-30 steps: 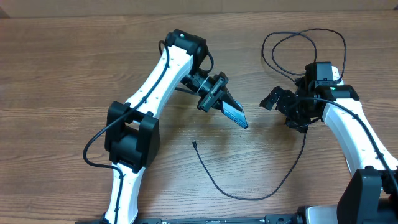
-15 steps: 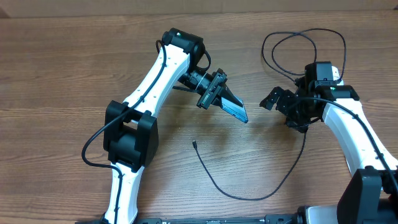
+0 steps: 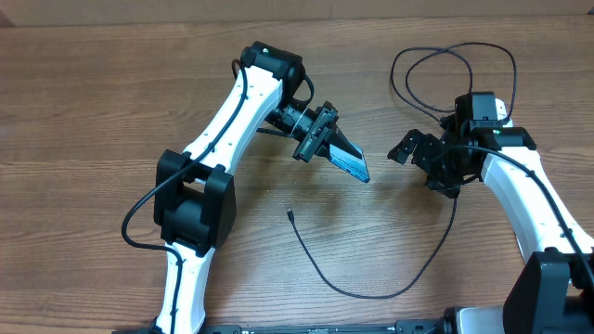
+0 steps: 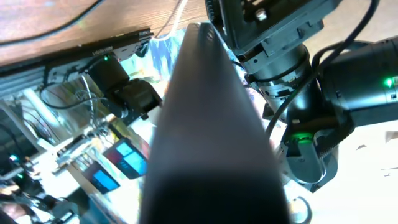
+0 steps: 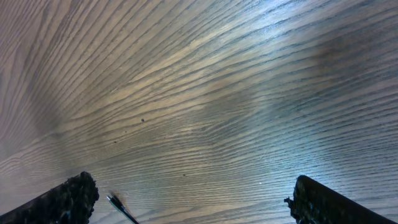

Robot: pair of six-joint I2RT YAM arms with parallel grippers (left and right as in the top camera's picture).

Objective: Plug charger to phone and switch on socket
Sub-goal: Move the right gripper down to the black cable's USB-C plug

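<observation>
My left gripper [image 3: 327,148] is shut on the phone [image 3: 354,166] and holds it tilted above the table middle, its light-blue screen edge showing. In the left wrist view the phone [image 4: 211,124] is a dark slab filling the centre. The charger cable [image 3: 371,293] lies on the table in a curve. Its connector tip [image 3: 290,215] lies below the phone, apart from it. The cable loops at the back right [image 3: 455,56]. My right gripper [image 3: 409,148] is open and empty, right of the phone. In the right wrist view its open fingers [image 5: 199,205] frame bare wood, with the cable tip [image 5: 115,202] near the left finger. The socket is out of view.
The wooden table [image 3: 93,111] spreads to the left and front. The cable runs under my right arm [image 3: 520,186] from the back loop to the front curve.
My left arm has shifted slightly up and left with the phone still held. The right arm and the cable have not moved.
</observation>
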